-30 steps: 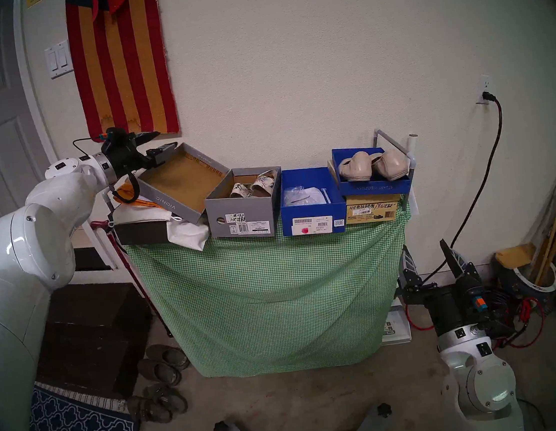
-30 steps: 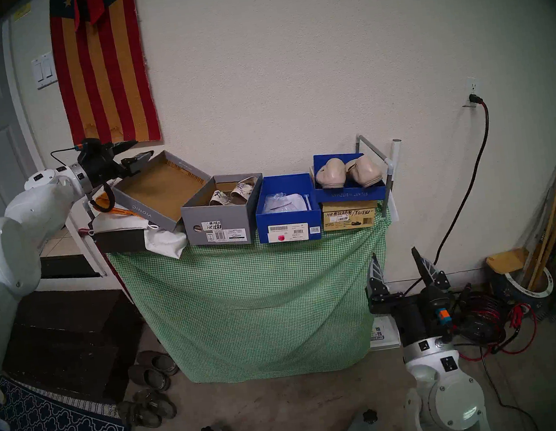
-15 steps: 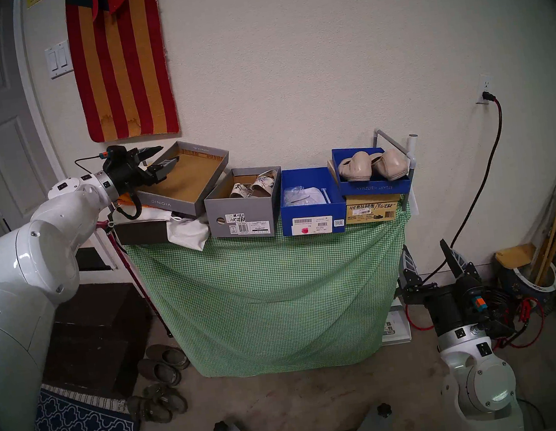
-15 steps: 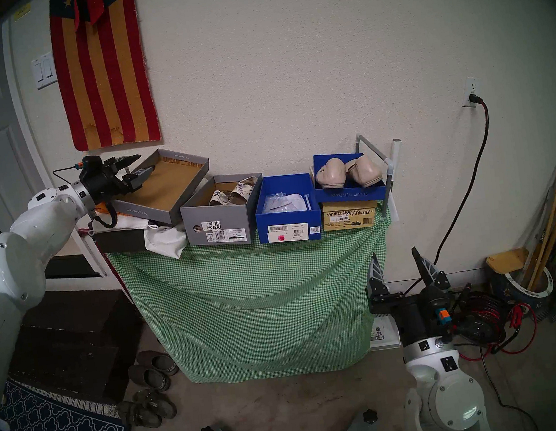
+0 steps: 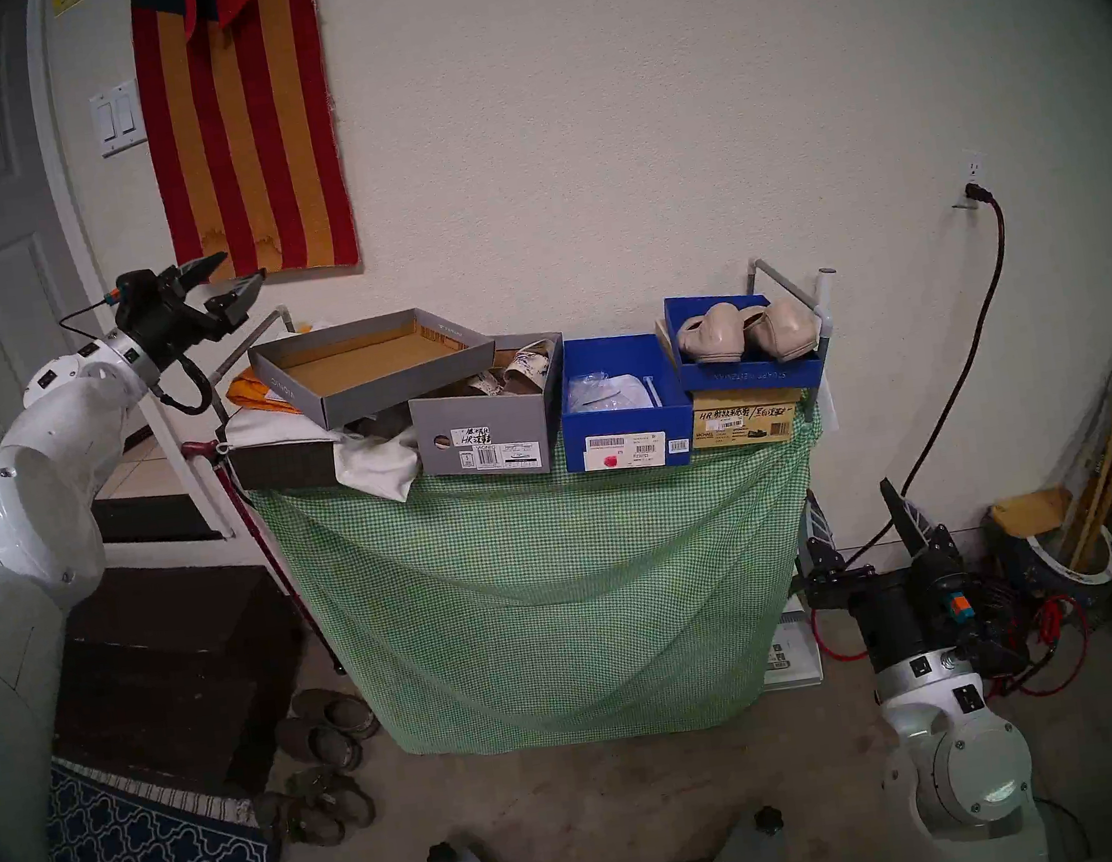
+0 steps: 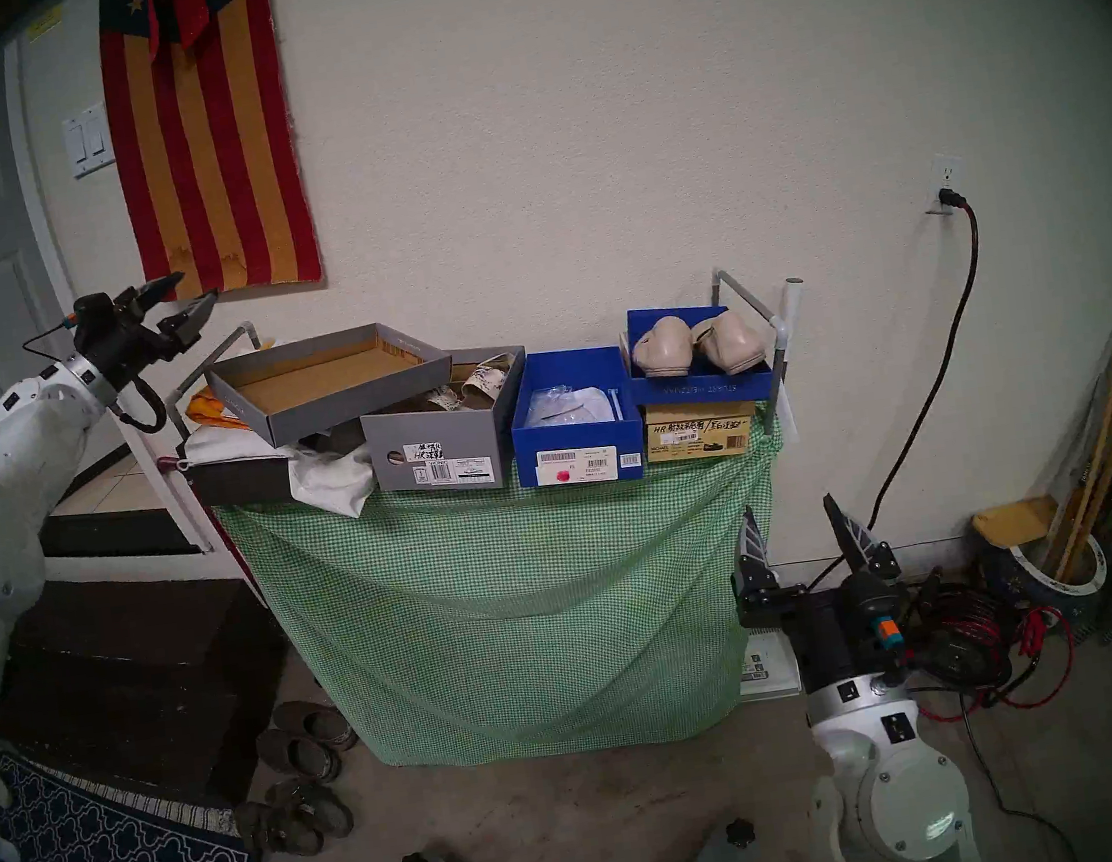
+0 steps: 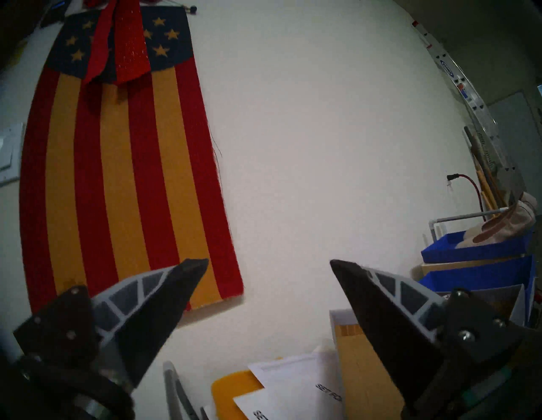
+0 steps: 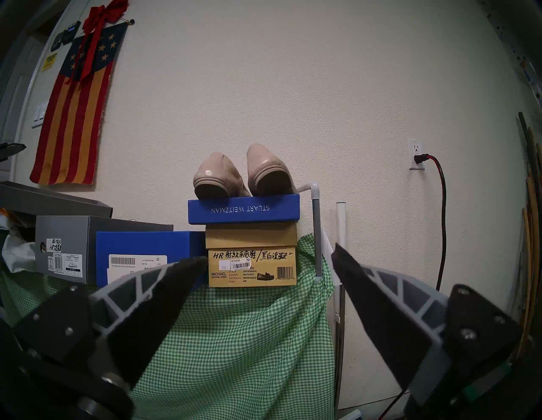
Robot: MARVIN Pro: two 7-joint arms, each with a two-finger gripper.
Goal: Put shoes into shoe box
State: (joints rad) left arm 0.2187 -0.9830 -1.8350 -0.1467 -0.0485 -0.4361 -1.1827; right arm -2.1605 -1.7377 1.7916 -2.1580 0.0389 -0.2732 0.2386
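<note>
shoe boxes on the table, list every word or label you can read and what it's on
"STUART WEITZMAN", upside down: blue lid under the beige flats.
"MICHAEL MICHAEL KORS", "NATURAL", handwritten "HR" plus Chinese characters: tan box.
"VIONIC": grey box label; mirrored on the grey lid.
Barcodes and small print on the blue box: too small.

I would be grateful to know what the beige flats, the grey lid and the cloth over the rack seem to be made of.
Beige flats: probably soft leather, smooth with a faint sheen and creases.
Grey lid: cardboard, matte grey outside, bare brown board inside.
Cloth: thin woven fabric, green-and-white gingham, hanging in soft folds.
</note>
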